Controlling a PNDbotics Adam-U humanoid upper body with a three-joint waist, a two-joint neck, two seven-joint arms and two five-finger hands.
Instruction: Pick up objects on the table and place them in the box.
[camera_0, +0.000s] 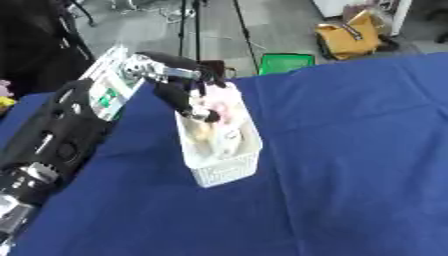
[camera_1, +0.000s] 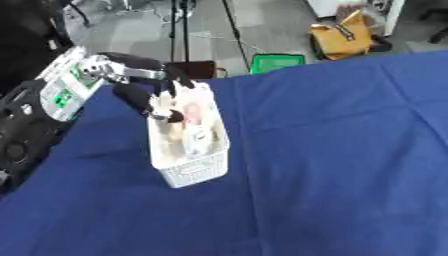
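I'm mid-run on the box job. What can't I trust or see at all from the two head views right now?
- Left robot hand: over the white box; blur hides whether its fingers hold anything.
- Box contents: pale and pinkish shapes, too blurred to identify; the hand covers the far end in both views.
- Right robot hand: in neither view.
- Blue table: cut off by the near and right edges, so items there would not show.

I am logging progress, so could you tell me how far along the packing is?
Mostly done, it seems: the white box already holds several pale items, and no loose objects show on the blue table. The left hand is over the box, fingers reaching in; whether it holds something is unclear. The right hand is not in view.
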